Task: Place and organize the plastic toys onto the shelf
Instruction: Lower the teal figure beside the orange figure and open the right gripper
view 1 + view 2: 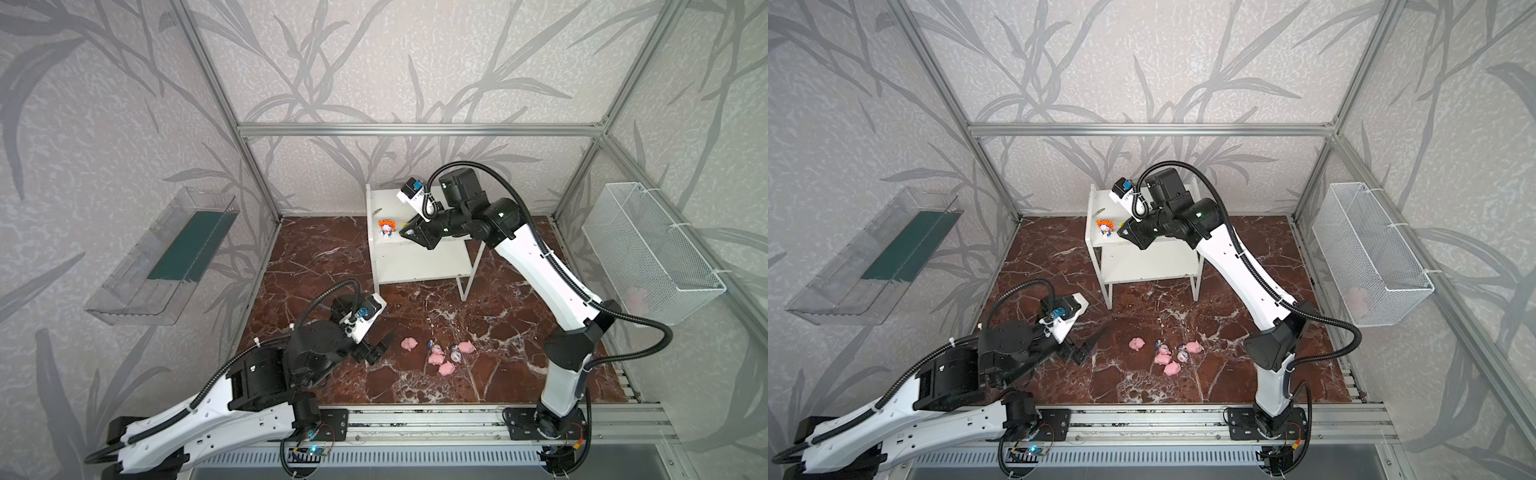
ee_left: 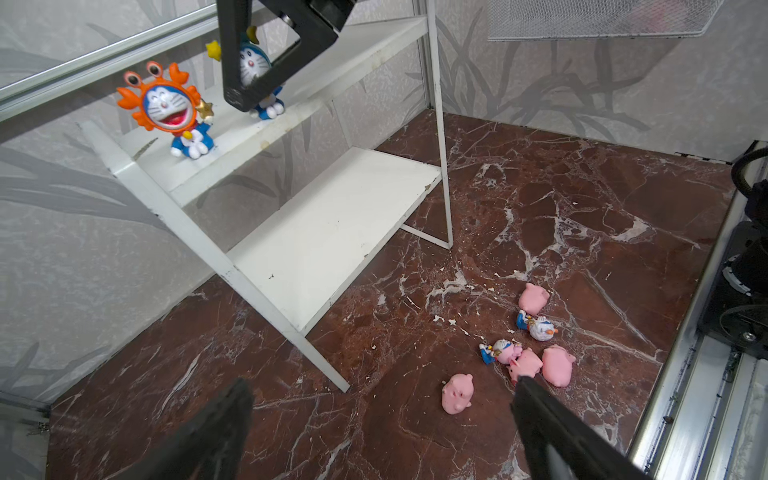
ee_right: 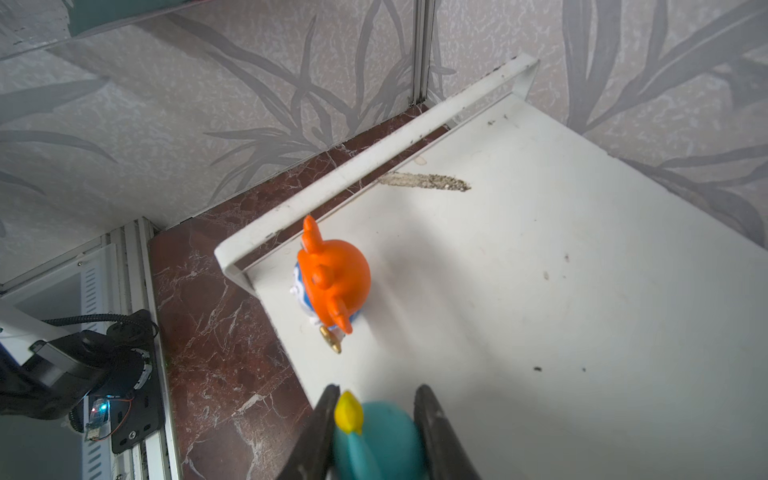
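Placing step, figurine number two, I reckon.

Starting left: the left gripper (image 1: 378, 347) hangs high over the bench (image 1: 316, 257) near its front edge, jaws spread as wide as they go, nothing in them.

The shelf (image 1: 419, 262) sits at the back edge of the bench, roughly mid-width. It's flat white painted boards, a bit scuffed and chipped, on thin metal legs. On the top board, by its front-left corner, the orange crab-hat figurine (image 2: 166, 108) stands upright. It's glossy hard plastic with a big round head on tiny feet, so probably tippy.

Just beside it to the right, the teal-hat figurine (image 2: 253, 66) is pinched at its smooth domed cap by the right gripper (image 3: 378, 395), jaws narrow and clamped on it. Its feet look to be down on the board, or nearly.

Next move, my guess: open gently and lift straight off, since a sideways drag could topple either one.

Then the loose stuff, toward the front edge of the bench. A lone pig (image 2: 457, 392) lies nearest the left gripper. Right of it three more pigs (image 2: 559, 365) are huddled up with two fallen figurines (image 2: 540, 328). The pigs are matte, rounded blobs, easy to pinch. That crowded clump calls for a careful pick.
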`<state>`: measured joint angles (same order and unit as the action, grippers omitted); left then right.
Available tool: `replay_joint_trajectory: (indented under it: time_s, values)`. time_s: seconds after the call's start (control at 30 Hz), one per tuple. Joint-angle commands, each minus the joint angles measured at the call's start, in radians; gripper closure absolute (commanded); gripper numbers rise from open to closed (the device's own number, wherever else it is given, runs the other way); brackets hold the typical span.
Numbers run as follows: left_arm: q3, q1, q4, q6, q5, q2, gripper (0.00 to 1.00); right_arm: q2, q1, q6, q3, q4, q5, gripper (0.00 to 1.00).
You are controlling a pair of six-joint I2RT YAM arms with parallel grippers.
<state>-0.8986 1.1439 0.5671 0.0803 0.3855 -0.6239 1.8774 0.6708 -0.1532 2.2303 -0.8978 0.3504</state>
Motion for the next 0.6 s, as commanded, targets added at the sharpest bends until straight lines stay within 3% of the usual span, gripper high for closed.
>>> replay_joint_trajectory:
  time_s: [0.0, 0.23, 0.57]
  values:
    - [0.014, -0.006, -0.003, 0.03, 0.022, 0.013, 0.01, 0.013, -0.012, -0.019, 0.032, -0.028, -0.007, 0.78]
    - [0.022, -0.013, -0.056, 0.033, 0.052, 0.014, 0.01, 0.027, -0.027, -0.037, 0.038, -0.024, 0.007, 0.78]
    - [-0.017, -0.044, -0.17, 0.129, 0.07, -0.023, 0.01, 0.052, -0.042, -0.04, 0.051, -0.017, 0.059, 0.77]
